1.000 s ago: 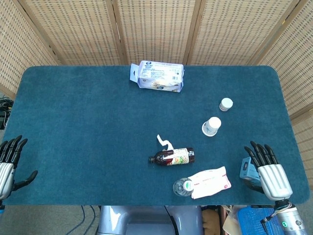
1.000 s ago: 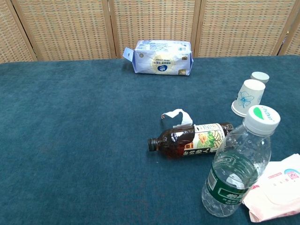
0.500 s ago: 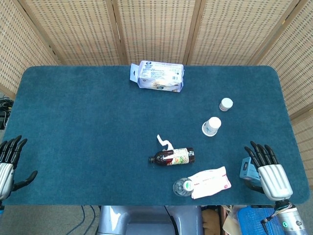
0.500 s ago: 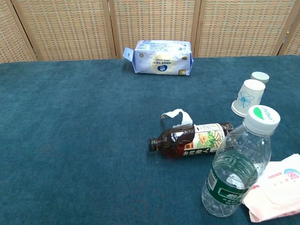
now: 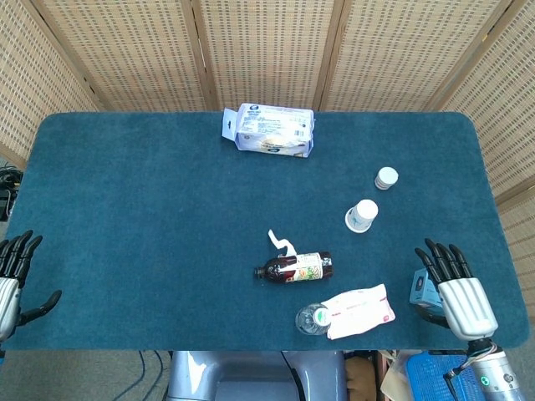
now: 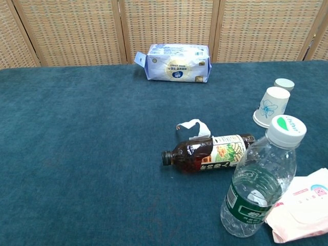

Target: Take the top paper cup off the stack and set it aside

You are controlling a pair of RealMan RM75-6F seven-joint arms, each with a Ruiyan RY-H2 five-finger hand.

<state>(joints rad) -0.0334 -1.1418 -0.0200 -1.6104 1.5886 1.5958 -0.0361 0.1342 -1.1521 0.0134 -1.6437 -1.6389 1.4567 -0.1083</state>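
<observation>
Head view | paper cup stack (image 5: 361, 215) well apart from right hand (image 5: 456, 288)

A blue-carpeted table (image 5: 150, 217) carries paper cups (image 5: 362, 215), two bottles (image 5: 294, 267), and tissue packs (image 5: 274, 129).

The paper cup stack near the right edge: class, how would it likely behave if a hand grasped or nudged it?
The cup stack stands upside down on its wide rim, so it probably resists tipping. Being thin paper, it likely feels light and would crush if the fingers squeezed it. A nudge would probably slide it on the cloth.
</observation>
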